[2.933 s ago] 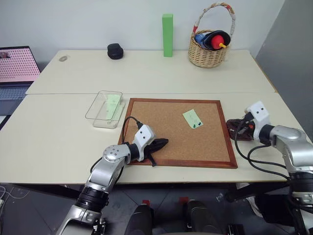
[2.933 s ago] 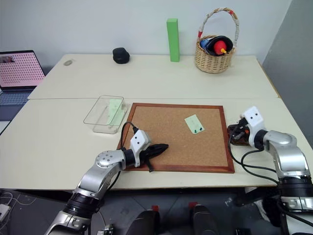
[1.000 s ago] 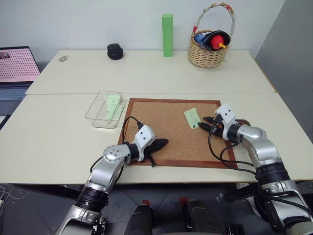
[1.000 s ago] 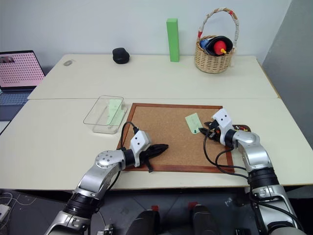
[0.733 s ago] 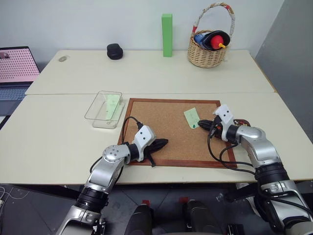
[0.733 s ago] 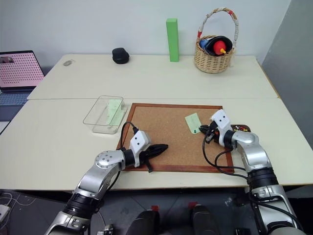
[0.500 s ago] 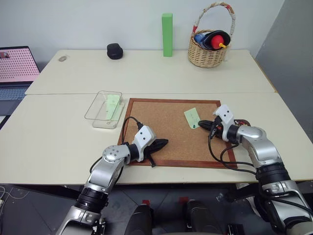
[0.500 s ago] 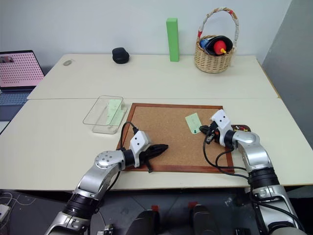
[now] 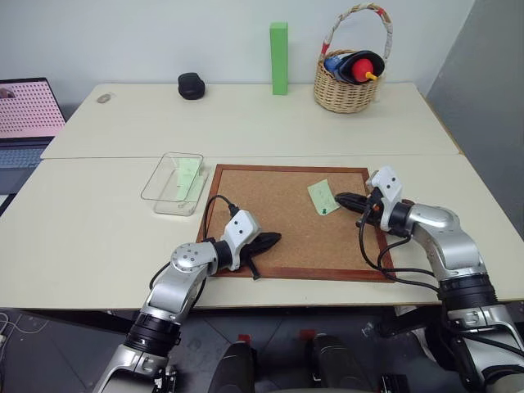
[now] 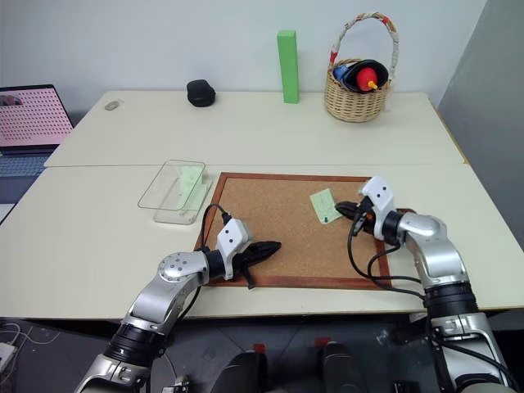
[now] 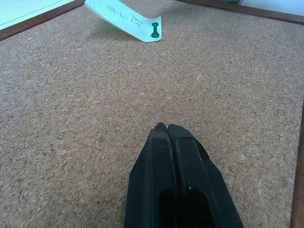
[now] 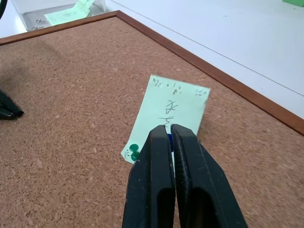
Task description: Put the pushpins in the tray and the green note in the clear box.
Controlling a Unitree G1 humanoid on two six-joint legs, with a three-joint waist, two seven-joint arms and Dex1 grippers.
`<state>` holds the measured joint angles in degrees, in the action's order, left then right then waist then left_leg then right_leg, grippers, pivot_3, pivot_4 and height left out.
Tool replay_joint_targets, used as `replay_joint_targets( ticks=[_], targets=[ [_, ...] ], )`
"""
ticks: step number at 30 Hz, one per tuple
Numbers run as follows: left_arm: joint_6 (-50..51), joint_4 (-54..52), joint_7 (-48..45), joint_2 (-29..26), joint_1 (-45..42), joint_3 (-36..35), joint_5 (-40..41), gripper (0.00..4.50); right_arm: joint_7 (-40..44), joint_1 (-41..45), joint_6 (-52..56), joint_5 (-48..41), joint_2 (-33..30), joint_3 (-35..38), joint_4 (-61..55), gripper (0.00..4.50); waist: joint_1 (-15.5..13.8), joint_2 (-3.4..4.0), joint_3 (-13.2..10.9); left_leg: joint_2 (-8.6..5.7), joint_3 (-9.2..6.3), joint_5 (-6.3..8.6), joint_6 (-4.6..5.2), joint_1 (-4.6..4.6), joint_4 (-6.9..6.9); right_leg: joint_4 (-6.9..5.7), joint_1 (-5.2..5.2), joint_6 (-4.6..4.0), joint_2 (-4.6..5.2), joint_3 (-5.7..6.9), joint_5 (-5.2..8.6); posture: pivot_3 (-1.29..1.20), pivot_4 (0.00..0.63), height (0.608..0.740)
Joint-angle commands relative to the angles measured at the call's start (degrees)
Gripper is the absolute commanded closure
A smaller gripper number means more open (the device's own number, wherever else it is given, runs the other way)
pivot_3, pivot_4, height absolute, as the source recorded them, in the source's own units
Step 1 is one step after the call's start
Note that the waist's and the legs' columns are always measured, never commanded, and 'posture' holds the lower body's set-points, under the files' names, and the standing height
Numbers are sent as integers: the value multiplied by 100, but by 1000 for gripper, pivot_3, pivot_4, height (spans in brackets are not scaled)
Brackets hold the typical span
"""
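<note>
So the right gripper (image 10: 342, 207) was pinched shut with a small dark pushpin (image 12: 169, 138) caught between its tips, hovering just off the near corner of the green note (image 10: 325, 205), whose long axis ran away toward the corkboard's (image 10: 278, 237) far edge. One more pin (image 11: 155, 29) sat in that corner, and the right arm was much nearer than the left gripper (image 10: 274, 246), which was closed on nothing. The tray was behind the right arm and I couldn't make it out; the note's scribbles weren't readable.

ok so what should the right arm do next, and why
Probably carry the right gripper rightward off the corkboard to drop its catch. Its fingers are shut above the green note with what looks like a small pin head pinched at the tips, and just one pushpin stands in the note's corner.
</note>
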<state>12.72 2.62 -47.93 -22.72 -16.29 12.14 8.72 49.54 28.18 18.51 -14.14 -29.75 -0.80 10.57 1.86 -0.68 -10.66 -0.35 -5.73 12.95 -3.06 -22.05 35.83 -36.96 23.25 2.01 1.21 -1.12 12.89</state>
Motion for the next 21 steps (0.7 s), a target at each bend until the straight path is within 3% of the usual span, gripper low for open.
replay_joint_targets(
  ticks=[1,8,16,21],
  targets=[
    [160,165,14,-63,153,185,-185,4500,-20,-199,324,-335,-315,524,-458,4433,-4,0,0,0,0,0,0,0,0,0,0,0,0,0,0,0,150,740],
    [107,238,13,-31,142,233,-203,4500,-59,-820,484,-338,-955,1032,-393,4433,-10,0,0,-2,1,1,0,-3,-1,4,0,-20,1,-1,15,0,150,740],
    [22,419,-33,26,-9,282,-231,4500,-192,-995,352,-207,-1202,1167,15,4433,-8,0,0,-2,7,1,1,0,6,3,-3,-23,2,-5,17,0,150,740],
    [-8,443,-24,24,-9,280,-233,4500,-270,-951,187,-28,-1227,1086,140,3572,-10,0,0,-4,6,1,0,-1,6,3,-4,-22,2,-6,16,0,150,740]
  ],
)
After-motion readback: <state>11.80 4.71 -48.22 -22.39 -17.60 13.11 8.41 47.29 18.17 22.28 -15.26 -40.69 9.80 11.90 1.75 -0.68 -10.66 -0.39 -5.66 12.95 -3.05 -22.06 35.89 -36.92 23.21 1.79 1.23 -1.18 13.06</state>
